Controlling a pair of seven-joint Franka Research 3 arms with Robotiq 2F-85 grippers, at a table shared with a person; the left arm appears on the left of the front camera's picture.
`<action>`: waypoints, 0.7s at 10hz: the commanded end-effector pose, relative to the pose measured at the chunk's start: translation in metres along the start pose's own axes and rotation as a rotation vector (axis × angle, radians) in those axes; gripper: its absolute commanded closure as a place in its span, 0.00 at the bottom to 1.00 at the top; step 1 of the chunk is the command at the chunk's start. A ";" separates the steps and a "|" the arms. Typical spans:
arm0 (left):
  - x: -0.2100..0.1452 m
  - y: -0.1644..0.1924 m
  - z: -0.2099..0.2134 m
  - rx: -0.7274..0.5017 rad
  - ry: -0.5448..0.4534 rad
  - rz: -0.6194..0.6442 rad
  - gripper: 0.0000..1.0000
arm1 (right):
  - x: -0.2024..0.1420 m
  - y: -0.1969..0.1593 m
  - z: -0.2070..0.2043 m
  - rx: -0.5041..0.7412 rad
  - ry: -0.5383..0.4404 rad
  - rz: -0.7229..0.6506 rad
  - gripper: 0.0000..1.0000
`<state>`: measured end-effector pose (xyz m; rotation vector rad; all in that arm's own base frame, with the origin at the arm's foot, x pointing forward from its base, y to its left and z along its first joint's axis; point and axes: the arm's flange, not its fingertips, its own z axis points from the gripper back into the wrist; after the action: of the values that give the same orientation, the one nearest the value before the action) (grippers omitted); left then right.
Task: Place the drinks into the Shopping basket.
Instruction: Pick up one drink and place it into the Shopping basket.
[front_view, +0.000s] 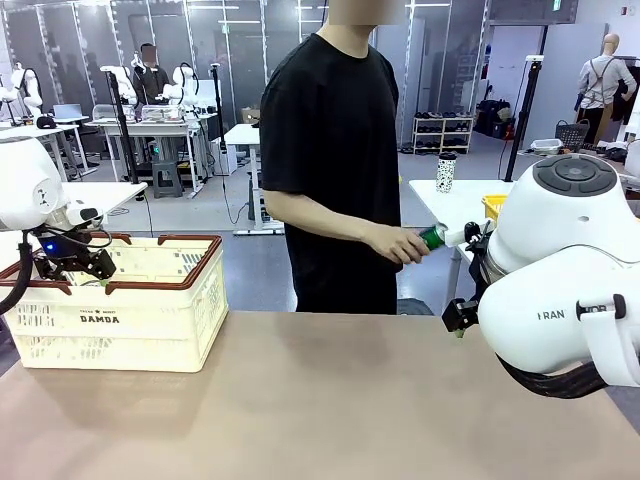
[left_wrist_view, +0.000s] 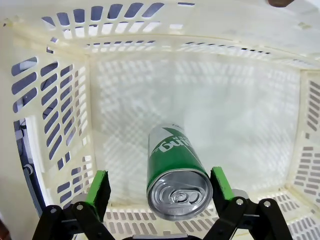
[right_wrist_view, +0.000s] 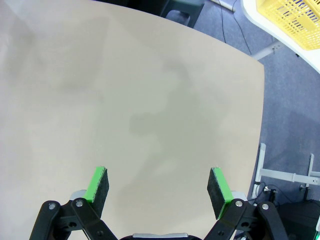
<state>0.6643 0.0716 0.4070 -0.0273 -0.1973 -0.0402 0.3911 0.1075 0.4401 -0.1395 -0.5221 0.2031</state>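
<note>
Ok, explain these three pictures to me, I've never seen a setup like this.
Two white robot arms work at a table, facing a person. The front picture comes from a fixed camera between the arms; the other two look along each arm's fingers. The left gripper hangs open in the cream shopping basket, a green can between its pads, not clamped. The right gripper is open and empty above the table. The person's hand holds another green can.
</note>
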 end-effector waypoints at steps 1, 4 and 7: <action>0.000 0.000 0.000 0.000 0.000 0.000 0.00 | 0.000 0.000 -0.001 -0.002 0.001 0.000 0.00; -0.004 -0.027 0.045 -0.008 -0.003 -0.078 0.00 | 0.000 0.000 -0.001 -0.002 0.001 0.000 0.00; -0.013 -0.047 0.089 0.060 -0.009 -0.124 0.00 | 0.000 0.000 -0.001 -0.002 0.001 0.000 0.00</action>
<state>0.6434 0.0289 0.4838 0.0005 -0.2238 -0.1404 0.3911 0.1075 0.4400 -0.1395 -0.5219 0.2031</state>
